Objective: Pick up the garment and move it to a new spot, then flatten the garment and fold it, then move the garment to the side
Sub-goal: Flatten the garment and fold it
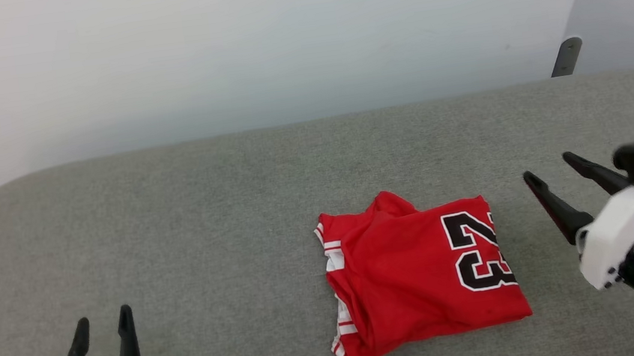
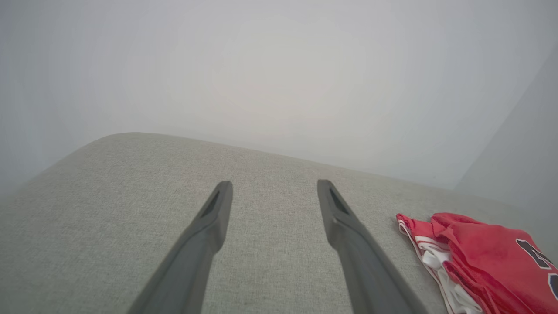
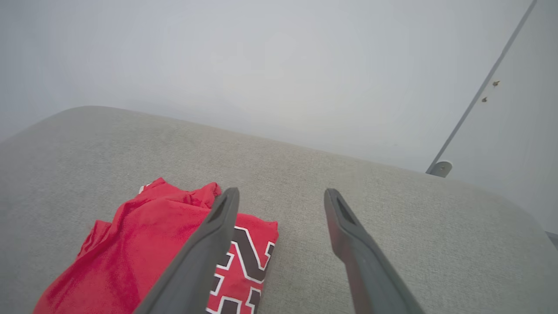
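Note:
The garment (image 1: 419,271) is a red jersey folded into a rough rectangle on the grey cushioned surface (image 1: 207,215), right of centre, with a black white-outlined "23" facing up and striped white trim along its left edge. My left gripper (image 1: 102,317) stands open at the lower left, far from the jersey. My right gripper (image 1: 548,164) is open just right of the jersey and apart from it. In the left wrist view the garment (image 2: 484,257) lies at the lower right of the left gripper (image 2: 274,185). In the right wrist view the garment (image 3: 144,244) lies left of the right gripper (image 3: 281,194).
The grey cushioned surface has rounded corners and ends against a pale wall (image 1: 276,44) behind. A small grey bracket (image 1: 567,55) sits by the wall at the far right. Bare fabric stretches left of the jersey.

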